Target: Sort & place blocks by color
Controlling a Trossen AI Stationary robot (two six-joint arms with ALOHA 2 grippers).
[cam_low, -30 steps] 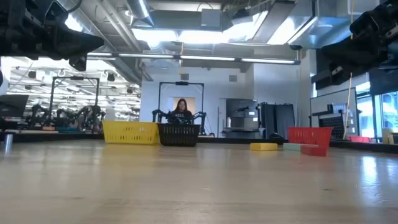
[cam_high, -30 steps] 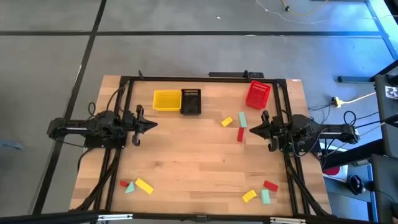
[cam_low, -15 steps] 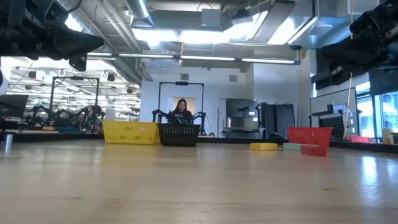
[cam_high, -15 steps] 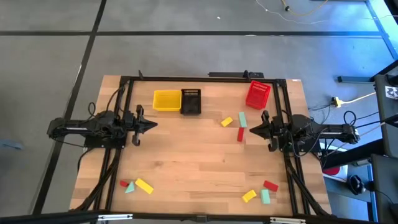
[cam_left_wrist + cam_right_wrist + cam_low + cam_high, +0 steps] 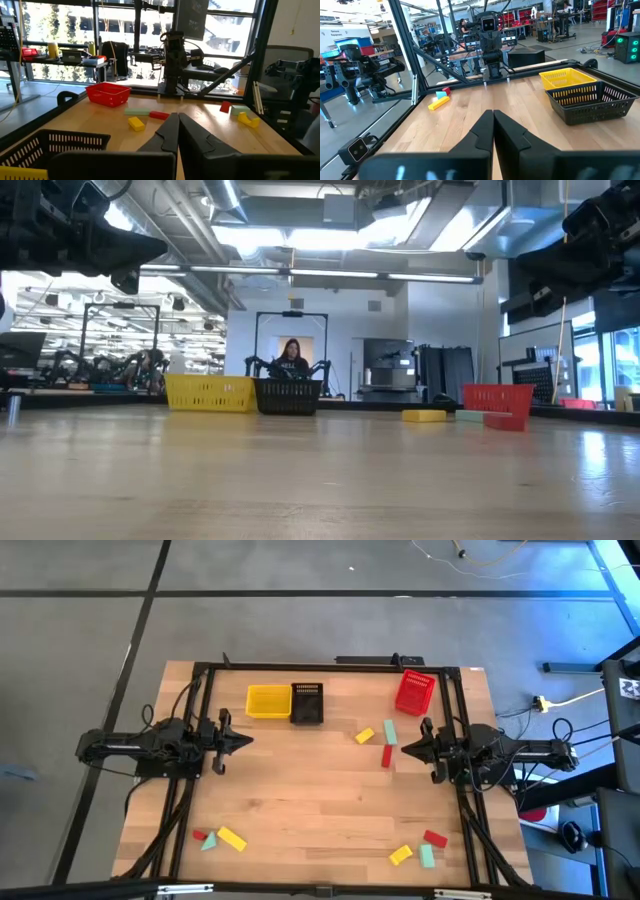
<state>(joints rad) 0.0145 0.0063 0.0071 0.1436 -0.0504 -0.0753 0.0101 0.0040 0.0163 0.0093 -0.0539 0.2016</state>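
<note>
The blocks lie flat on the wooden table in three loose groups. A yellow (image 5: pixel 364 735), a teal (image 5: pixel 390 731) and a red bar (image 5: pixel 386 755) lie right of centre. A red (image 5: pixel 199 835), a teal (image 5: pixel 209 843) and a yellow piece (image 5: pixel 232 839) lie near the front left. A red (image 5: pixel 435 838), a teal (image 5: pixel 427 856) and a yellow one (image 5: pixel 400 854) lie near the front right. My left gripper (image 5: pixel 250 740) is shut and empty, held above the table's left side. My right gripper (image 5: pixel 402 748) is shut and empty above the right side, close to the red bar.
A yellow basket (image 5: pixel 268 701) and a black basket (image 5: pixel 307 704) stand side by side at the far middle. A red basket (image 5: pixel 415 692) stands at the far right. A dark frame (image 5: pixel 330 666) runs round the table. A person (image 5: pixel 292 360) sits far behind the table.
</note>
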